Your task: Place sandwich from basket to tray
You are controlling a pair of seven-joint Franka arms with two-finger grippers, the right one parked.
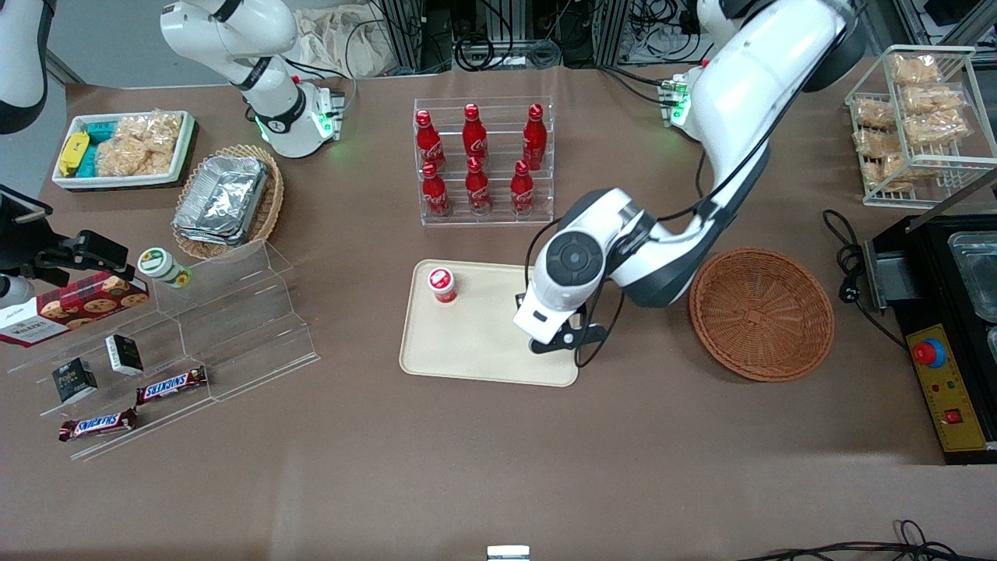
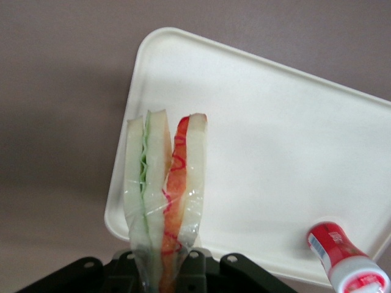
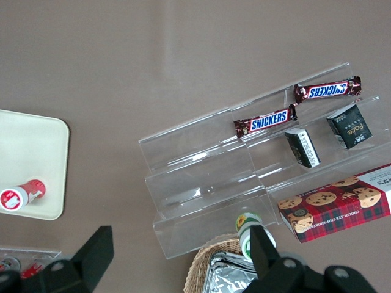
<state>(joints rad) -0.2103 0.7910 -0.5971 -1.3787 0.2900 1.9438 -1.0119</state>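
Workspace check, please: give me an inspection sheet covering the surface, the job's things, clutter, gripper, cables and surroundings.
Surface: brown table.
Sandwich: wrapped in clear film, held over the tray's edge, filling edge showing.
Basket: nothing seen inside.
Tray: holds one small red bottle, upright.
Gripper: above the tray's end nearest the basket, jaws shut on the sandwich.
Clutter: cola bottle rack, foil containers, snack bin, clear stepped stand with chocolate bars and a cookie box, wire snack rack.
Cables: black cord on the table beside the basket.
Surroundings: control box with red button.
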